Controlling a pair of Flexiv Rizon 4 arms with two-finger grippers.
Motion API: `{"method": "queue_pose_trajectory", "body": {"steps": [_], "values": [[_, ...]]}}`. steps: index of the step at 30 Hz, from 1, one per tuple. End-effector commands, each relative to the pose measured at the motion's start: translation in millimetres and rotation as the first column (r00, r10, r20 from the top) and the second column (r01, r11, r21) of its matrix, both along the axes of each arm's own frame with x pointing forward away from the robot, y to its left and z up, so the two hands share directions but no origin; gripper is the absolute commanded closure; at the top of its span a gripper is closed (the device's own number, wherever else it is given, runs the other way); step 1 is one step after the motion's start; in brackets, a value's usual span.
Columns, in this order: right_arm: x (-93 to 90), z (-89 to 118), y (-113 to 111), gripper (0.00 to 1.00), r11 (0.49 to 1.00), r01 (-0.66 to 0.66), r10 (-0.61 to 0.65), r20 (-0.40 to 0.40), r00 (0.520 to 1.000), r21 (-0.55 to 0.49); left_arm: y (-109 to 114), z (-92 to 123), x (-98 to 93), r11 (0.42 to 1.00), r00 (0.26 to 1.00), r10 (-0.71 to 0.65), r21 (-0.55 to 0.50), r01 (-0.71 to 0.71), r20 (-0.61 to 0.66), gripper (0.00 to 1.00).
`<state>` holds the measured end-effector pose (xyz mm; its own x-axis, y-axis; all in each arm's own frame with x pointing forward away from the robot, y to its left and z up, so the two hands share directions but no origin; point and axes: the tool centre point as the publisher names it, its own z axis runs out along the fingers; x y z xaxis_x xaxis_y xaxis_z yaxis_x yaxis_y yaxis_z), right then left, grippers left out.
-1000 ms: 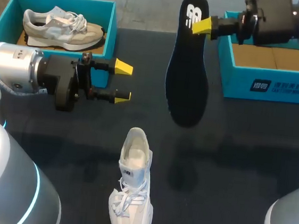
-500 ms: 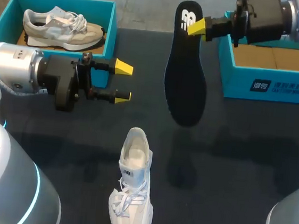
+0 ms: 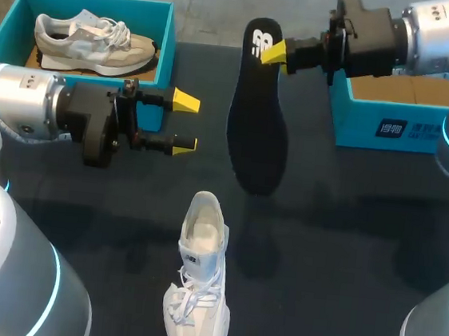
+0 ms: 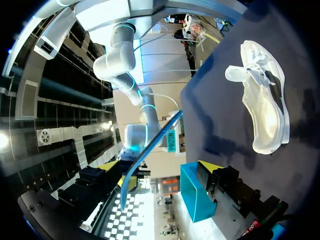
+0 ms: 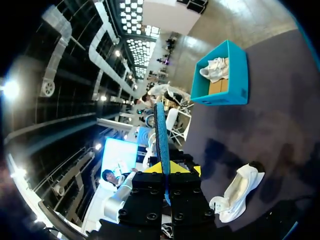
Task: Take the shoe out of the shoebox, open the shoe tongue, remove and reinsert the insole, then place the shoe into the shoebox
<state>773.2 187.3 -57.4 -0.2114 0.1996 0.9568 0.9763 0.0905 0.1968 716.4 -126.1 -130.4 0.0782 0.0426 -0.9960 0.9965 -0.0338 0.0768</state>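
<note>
1. Hanging above the dark matte table (image 3: 346, 229), the flat black foam insole (image 3: 256, 131) is clamped in the right gripper (image 3: 275, 53).
2. Left gripper (image 3: 185, 120) gapes wide, empty.
3. White lace-up sneaker (image 3: 199, 278) rests on the table.

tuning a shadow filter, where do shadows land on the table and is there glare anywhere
Head view: the insole held by the right gripper throws a soft shadow on the table beside the white shoe at its heel; no glare on the dark top. Left wrist view: blotchy shadows beside that shoe. Right wrist view: dark patches between shoe and shoebox.
</note>
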Motion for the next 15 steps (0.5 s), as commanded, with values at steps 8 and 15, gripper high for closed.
{"method": "queue_pose_trajectory", "body": {"steps": [8,15], "values": [[10.2,-6,14,1.00,1.000,-0.015,0.016,-0.027,1.000,0.015,-1,-1,0.0,1.000,1.000,0.001,-0.002,-0.001,0.002,0.00],[20.1,-15,25,1.00,0.999,0.029,-0.027,-0.063,0.998,0.041,-1,-1,0.0,1.000,1.000,0.001,-0.002,-0.001,0.002,0.00]]}}
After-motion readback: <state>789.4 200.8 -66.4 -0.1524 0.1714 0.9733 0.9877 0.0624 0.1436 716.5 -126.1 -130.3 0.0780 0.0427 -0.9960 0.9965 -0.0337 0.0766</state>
